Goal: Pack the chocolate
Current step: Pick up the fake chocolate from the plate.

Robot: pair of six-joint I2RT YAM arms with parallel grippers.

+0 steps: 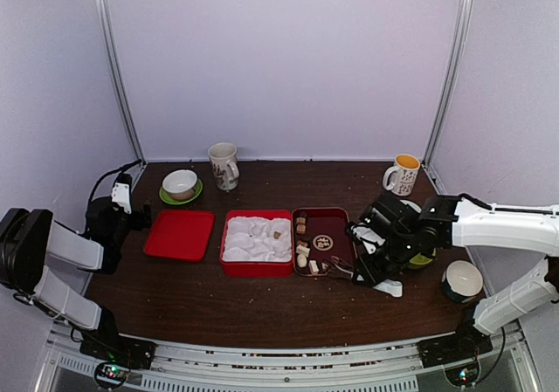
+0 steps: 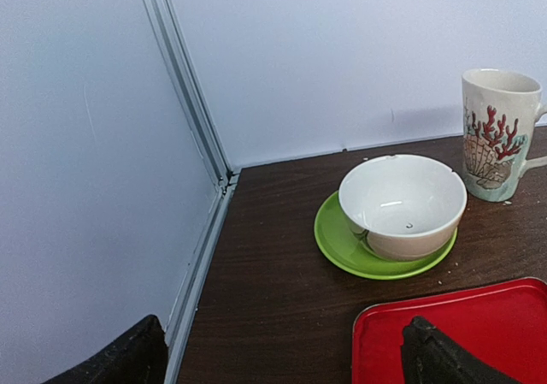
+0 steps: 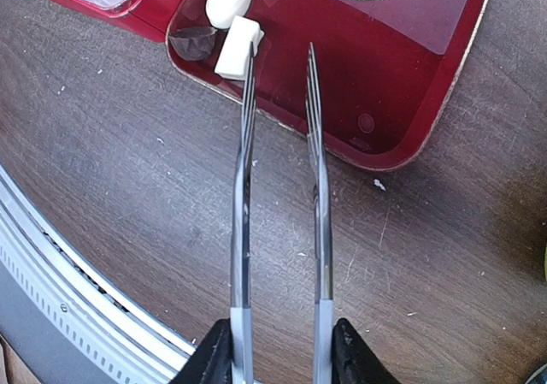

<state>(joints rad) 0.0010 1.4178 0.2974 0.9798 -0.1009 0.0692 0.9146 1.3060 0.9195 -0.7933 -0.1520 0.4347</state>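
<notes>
Several chocolate pieces [image 1: 302, 254] lie along the left side of the dark red tray [image 1: 325, 226], and one brown piece [image 1: 277, 234] sits in the white insert of the red box [image 1: 256, 268]. My right gripper [image 3: 280, 350] is shut on the metal tongs [image 3: 244, 196]. The tong tips stand apart over the tray's near corner with nothing between them. The left tip is right beside a white blocky chocolate [image 3: 237, 49], with a round cream piece [image 3: 228, 0] and a dark piece [image 3: 195, 42] close by. My left gripper [image 2: 282, 354] is open and empty at the far left, by the red lid [image 2: 479, 324].
A white bowl [image 2: 402, 200] on a green saucer [image 2: 342, 239] and a coral-patterned mug [image 2: 496, 132] stand behind the lid. At the back right is a mug with a yellow inside [image 1: 402, 174]. Another bowl [image 1: 461, 278] sits by the right arm. The metal rail [image 3: 77, 273] borders the table's near edge.
</notes>
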